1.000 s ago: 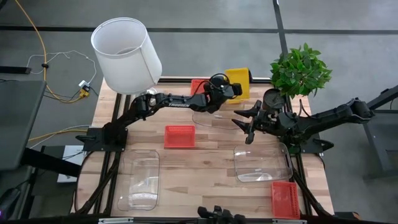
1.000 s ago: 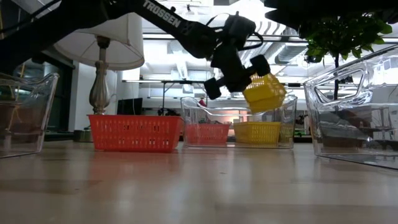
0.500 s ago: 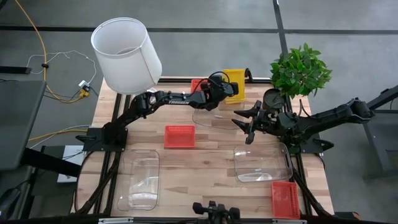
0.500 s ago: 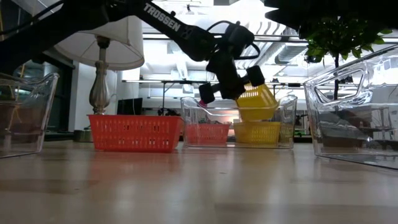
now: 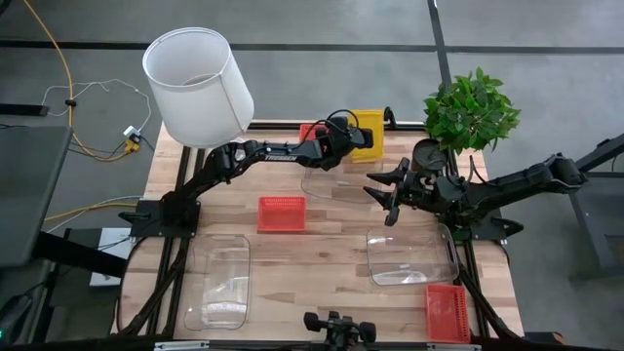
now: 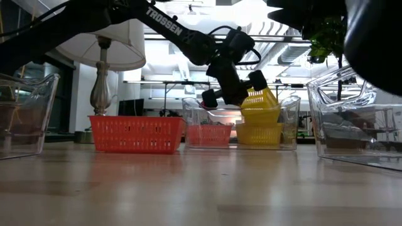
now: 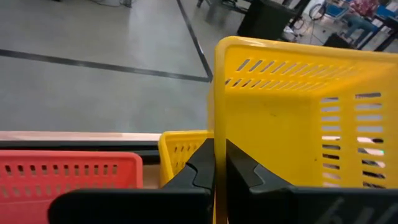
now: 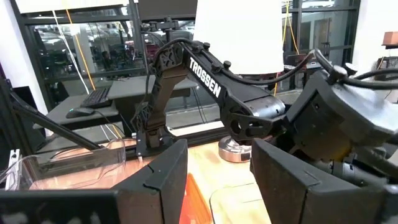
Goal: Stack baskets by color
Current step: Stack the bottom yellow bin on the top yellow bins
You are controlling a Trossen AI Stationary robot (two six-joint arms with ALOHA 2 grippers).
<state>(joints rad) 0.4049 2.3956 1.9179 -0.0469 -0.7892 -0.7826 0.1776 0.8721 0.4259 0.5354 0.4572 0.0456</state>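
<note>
Though scattered: 3 red baskets (image 5: 282, 213), 2 yel. (image 5: 370, 129)

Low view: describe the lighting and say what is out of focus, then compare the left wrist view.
Low view: bright backlight from the room leaves the left arm nearly silhouetted; the nearest tabletop is soft, the red basket sharp. Left wrist view: evenly lit; the left pincer, shut on the yellow basket, looks slightly soft up close.

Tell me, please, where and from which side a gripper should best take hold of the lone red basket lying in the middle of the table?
Probably one long rim wall of the red basket, from straight above. It sits upright and open-topped, with bare table all around, so one finger could drop inside the thin mesh wall and one outside.
</note>
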